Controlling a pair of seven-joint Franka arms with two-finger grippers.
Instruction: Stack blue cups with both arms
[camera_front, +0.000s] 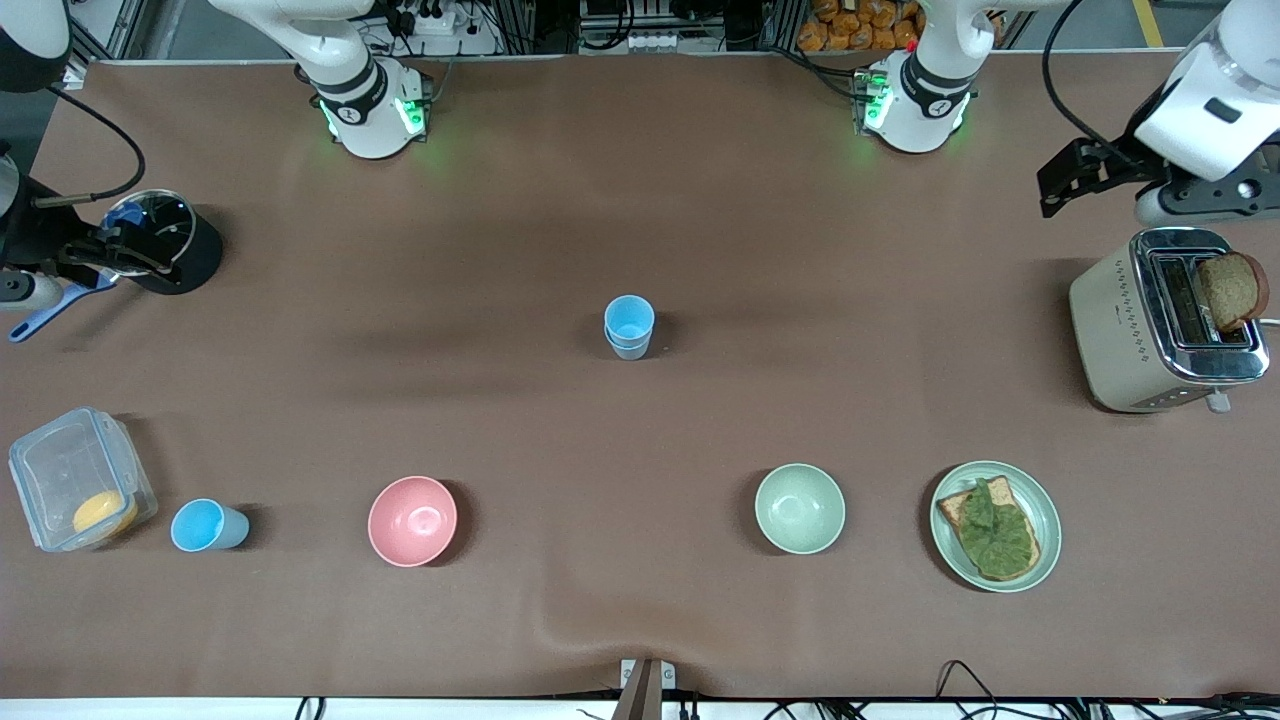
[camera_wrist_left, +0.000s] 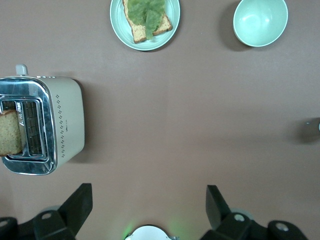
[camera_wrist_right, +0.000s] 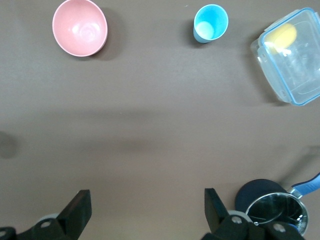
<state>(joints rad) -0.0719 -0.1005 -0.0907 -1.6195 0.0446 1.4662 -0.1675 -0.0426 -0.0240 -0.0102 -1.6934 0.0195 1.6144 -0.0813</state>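
Note:
Two light-blue cups stand nested in one stack at the middle of the table. A third blue cup stands alone near the front camera, between the clear container and the pink bowl; it also shows in the right wrist view. My left gripper hangs open and empty above the table by the toaster, its fingers wide apart in the left wrist view. My right gripper hangs open and empty by the black pot, fingers wide apart in the right wrist view.
A pink bowl, a pale green bowl and a plate with toast and lettuce lie near the front camera. A toaster with bread stands at the left arm's end. A clear container and a pot are at the right arm's end.

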